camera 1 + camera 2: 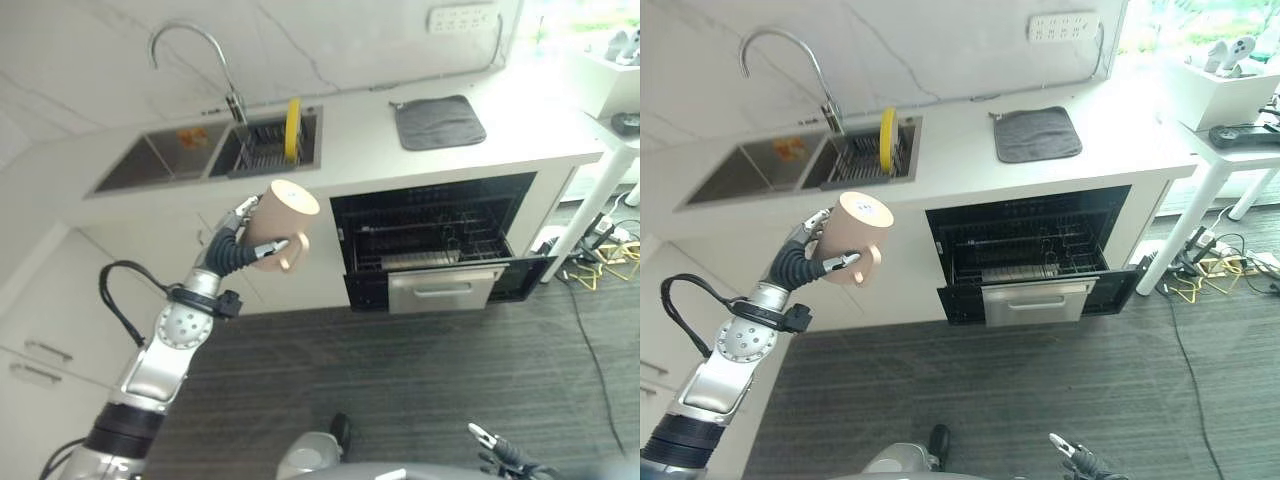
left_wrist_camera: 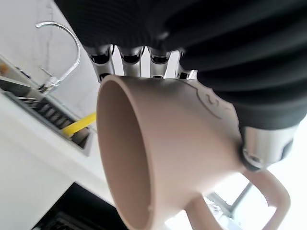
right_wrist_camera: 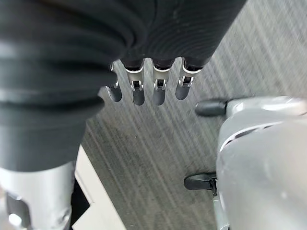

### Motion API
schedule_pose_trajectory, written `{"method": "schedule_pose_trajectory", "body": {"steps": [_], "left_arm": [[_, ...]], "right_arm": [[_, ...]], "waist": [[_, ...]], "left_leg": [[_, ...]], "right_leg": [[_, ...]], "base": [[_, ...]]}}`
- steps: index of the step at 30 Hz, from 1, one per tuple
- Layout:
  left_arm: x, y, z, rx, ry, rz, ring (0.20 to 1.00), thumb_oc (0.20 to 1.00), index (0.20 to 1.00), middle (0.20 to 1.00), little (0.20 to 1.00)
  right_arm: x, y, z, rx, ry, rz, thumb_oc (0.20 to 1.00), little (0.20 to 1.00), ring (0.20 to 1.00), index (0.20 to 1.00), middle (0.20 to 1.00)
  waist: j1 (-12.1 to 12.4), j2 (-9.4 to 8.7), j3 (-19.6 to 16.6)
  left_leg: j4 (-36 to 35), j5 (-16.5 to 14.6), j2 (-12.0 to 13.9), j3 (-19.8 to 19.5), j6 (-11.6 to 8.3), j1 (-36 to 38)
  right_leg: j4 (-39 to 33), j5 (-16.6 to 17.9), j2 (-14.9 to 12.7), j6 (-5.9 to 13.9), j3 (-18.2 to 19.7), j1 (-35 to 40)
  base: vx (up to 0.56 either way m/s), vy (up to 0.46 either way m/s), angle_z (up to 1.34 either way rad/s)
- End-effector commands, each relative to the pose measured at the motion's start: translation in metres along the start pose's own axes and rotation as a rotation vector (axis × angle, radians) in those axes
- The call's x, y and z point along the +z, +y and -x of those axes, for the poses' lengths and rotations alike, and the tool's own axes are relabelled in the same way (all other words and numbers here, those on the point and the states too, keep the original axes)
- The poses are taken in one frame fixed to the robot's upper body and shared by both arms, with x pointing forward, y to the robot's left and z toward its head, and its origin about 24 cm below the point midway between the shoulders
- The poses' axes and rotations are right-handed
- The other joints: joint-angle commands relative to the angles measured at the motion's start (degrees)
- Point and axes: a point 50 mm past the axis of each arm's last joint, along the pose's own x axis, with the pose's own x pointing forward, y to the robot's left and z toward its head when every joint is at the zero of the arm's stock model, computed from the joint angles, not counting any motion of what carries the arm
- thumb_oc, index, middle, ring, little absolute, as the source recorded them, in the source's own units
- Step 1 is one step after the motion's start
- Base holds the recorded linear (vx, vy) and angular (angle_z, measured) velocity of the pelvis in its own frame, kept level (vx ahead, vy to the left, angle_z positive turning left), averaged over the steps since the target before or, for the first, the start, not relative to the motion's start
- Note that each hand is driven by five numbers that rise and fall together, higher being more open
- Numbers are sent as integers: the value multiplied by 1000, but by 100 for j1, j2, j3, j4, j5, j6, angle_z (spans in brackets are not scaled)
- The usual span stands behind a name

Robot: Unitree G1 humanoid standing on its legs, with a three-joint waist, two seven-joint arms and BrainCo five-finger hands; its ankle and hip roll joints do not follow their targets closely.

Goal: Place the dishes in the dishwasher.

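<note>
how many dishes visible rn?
2. A beige mug gripped in the left hand, held up before the counter; a yellow plate standing on edge in the sink rack. More may sit hidden inside the dishwasher.

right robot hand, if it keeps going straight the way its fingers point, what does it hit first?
Probably the grey floor. The right robot hand hangs with relaxed fingers pointing down at it, nothing between them in its wrist view. Depth is unclear.
</note>
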Motion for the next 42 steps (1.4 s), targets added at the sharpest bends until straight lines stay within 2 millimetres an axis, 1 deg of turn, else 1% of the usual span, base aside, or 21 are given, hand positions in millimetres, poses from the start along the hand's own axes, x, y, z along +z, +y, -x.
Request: {"method": "schedule_pose_trajectory", "body": {"steps": [1, 3, 4, 6, 9, 10, 12, 14, 15, 19, 21, 22, 23, 24, 25, 29, 35, 37, 39, 41, 42], "left_arm": [[23, 27, -12, 117, -136, 3, 200, 200, 200, 200, 200], [25, 25, -12, 86, -158, -20, 200, 200, 200, 200, 200], [27, 27, -14, 76, -168, -33, 200, 200, 200, 200, 200], [28, 28, -15, 74, -177, -31, 200, 200, 200, 200, 200], [33, 31, -18, 79, -208, -35, 200, 200, 200, 200, 200], [40, 34, -24, 88, -227, -50, 200, 200, 200, 200, 200], [43, 38, -26, 94, -232, -59, 200, 200, 200, 200, 200], [40, 40, -22, 91, -212, -50, 200, 200, 200, 200, 200], [39, 35, -16, 109, -206, -34, 200, 200, 200, 200, 200], [43, 32, -16, 111, -213, -33, 200, 200, 200, 200, 200], [47, 25, -20, 82, -235, -25, 200, 200, 200, 200, 200], [48, 22, -20, 76, -237, -21, 200, 200, 200, 200, 200], [48, 21, -19, 75, -239, -21, 200, 200, 200, 200, 200], [51, 15, -18, 52, -258, -13, 200, 200, 200, 200, 200], [51, 12, -17, 49, -261, -7, 200, 200, 200, 200, 200], [47, 16, -19, 54, -242, 9, 200, 200, 200, 200, 200], [38, 24, -15, 81, -196, 8, 200, 200, 200, 200, 200], [38, 22, -14, 67, -202, -6, 200, 200, 200, 200, 200], [38, 23, -16, 54, -217, -26, 200, 200, 200, 200, 200], [40, 25, -19, 59, -236, -36, 200, 200, 200, 200, 200], [44, 29, -23, 92, -235, -45, 200, 200, 200, 200, 200]], "right_arm": [[2, 7, -3, -15, -12, 27, 1000, 1000, 1000, 1000, 1000], [9, 8, -3, -62, -69, 64, 1000, 1000, 1000, 1000, 1000], [14, 10, -4, -51, -88, 84, 1000, 1000, 1000, 1000, 1000], [14, 13, -3, -47, -116, 115, 1000, 1000, 1000, 1000, 1000], [20, 11, -2, -53, -165, 114, 1000, 1000, 1000, 1000, 1000], [25, 13, -3, -44, -175, 117, 1000, 1000, 1000, 1000, 1000], [26, 13, -4, -33, -153, 113, 1000, 1000, 1000, 1000, 1000], [25, 14, -4, -10, -133, 128, 1000, 1000, 1000, 1000, 1000], [30, 24, -5, 39, -157, 215, 1000, 1000, 1000, 1000, 1000], [36, 33, -4, 75, -194, 260, 1000, 1000, 1000, 1000, 1000], [33, 30, -4, 49, -192, 252, 1000, 1000, 1000, 1000, 1000], [35, 28, -4, 39, -185, 236, 1000, 1000, 1000, 1000, 1000], [36, 29, -5, 40, -186, 233, 1000, 1000, 1000, 1000, 1000], [39, 34, -6, 37, -195, 201, 1000, 1000, 1000, 1000, 1000], [41, 35, -6, 46, -199, 196, 1000, 1000, 1000, 1000, 1000], [28, 42, -7, 83, -183, 235, 1000, 1000, 1000, 1000, 1000], [25, 42, -6, 94, -167, 301, 1000, 1000, 1000, 1000, 1000], [31, 44, -5, 109, -198, 305, 1000, 1000, 1000, 1000, 1000], [31, 46, -4, 126, -221, 305, 1000, 1000, 1000, 1000, 1000], [33, 45, -3, 141, -233, 283, 1000, 1000, 1000, 1000, 1000], [37, 50, -4, 177, -228, 308, 1000, 1000, 1000, 1000, 1000]], "waist": [[149, -303, -188], [186, -328, -146], [123, -380, 0], [36, -446, 135], [6, -625, 182], [-79, -704, 213], [-97, -698, 217], [27, -688, 106], [51, -674, 74], [-12, -714, 189], [-53, -658, 209], [-18, -544, 192], [6, -495, 181], [-9, -410, 160], [16, -385, 132], [-30, -302, -10], [30, -436, -100], [49, -481, -41], [-51, -552, 100], [0, -626, 96], [2, -699, 96]], "left_leg": [[-76, -197, -186, 1, 90, 253], [134, -391, -195, -2, 261, 263], [277, -571, -267, -76, 470, 343], [382, -680, -307, -218, 669, 385], [557, -895, -410, -216, 633, 397], [545, -1089, -361, -215, 562, 483], [417, -1165, -139, -206, 471, 626], [303, -1059, 182, -144, 287, 604], [215, -870, 694, -32, 75, 776], [874, -280, 1182, 66, 37, 244], [1087, -162, 1049, 145, 3, -22], [662, -243, 635, 31, 7, -20], [480, -255, 512, 10, 9, 7], [114, -60, 534, 135, -40, 118], [-2, -25, 399, -119, -56, 157], [-342, -93, 306, -29, -48, 447], [-202, -386, 240, 160, 33, 573], [-9, -511, 174, 115, 186, 533], [125, -672, 44, -52, 446, 541], [186, -667, 43, -74, 373, 453], [141, -702, 154, 51, 286, 465]], "right_leg": [[579, -36, -169, 411, -244, -639], [1585, -410, -138, 386, -414, -920], [2768, -288, -171, 554, -228, -1319], [3477, 6, -196, 660, 118, -1761], [2054, 266, -641, 713, 226, -1601], [1319, 931, -1100, 939, 461, -1705], [1029, 1128, -1304, 1126, 682, -1689], [862, 785, -1234, 1243, 436, -1396], [1143, 426, -1101, 1183, 161, -1407], [1486, -186, -640, 645, -78, -1245], [1347, -193, -519, 515, -254, -1088], [1210, -155, -421, 540, -207, -1013], [1179, -146, -393, 546, -194, -994], [1210, -195, -393, 523, -285, -940], [1134, -162, -370, 509, -214, -909], [885, -98, -507, 604, -272, -774], [737, 71, -727, 814, -270, -722], [1430, -86, -768, 842, -299, -929], [2521, 47, -776, 927, 101, -1516], [1695, 107, -900, 898, 45, -1324], [1003, 546, -1093, 1082, 115, -1257]], "base": [[51, 278, -26], [61, 212, -52], [47, 94, -56], [64, -71, 4], [173, -402, 35], [180, -457, 6], [255, -545, 41], [338, -648, 39], [352, -661, -12], [277, -555, -10], [197, -217, 20], [174, 30, 43], [205, 181, 21], [170, 231, -2], [150, 258, -4], [104, 216, 4], [34, 141, -17], [-28, 141, -18], [-13, 7, 3], [70, -376, 40], [104, -569, 50]]}}
